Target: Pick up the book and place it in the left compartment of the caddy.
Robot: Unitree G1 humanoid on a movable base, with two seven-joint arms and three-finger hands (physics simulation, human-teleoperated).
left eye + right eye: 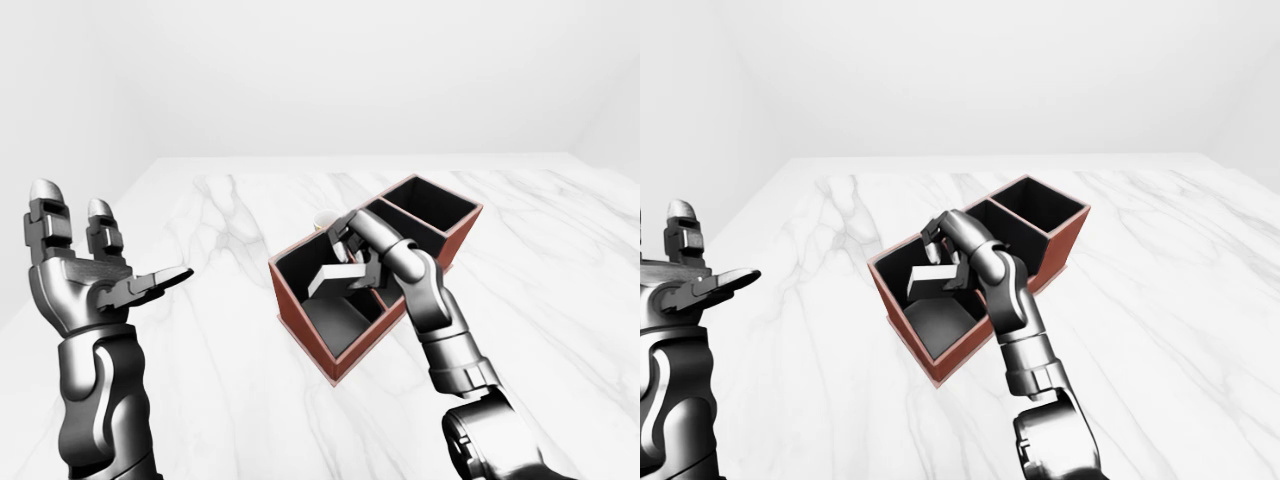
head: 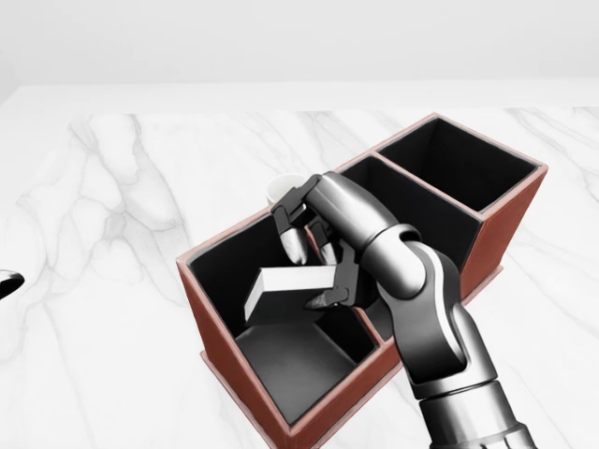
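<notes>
The white-grey book (image 2: 284, 286) hangs tilted inside the left compartment of the red-brown caddy (image 2: 217, 351), its low end near the dark floor. My right hand (image 2: 311, 273) reaches over the divider and is shut on the book's right end, fingers above and thumb below. The middle compartment (image 2: 421, 220) and right compartment (image 2: 460, 161) look empty. In the left-eye view my left hand (image 1: 120, 240) is raised at the left, open and holding nothing, well away from the caddy.
A white cup (image 2: 281, 190) stands on the marble table (image 2: 112, 187) just beyond the caddy, partly hidden by my right hand. The table's top edge meets a plain white wall.
</notes>
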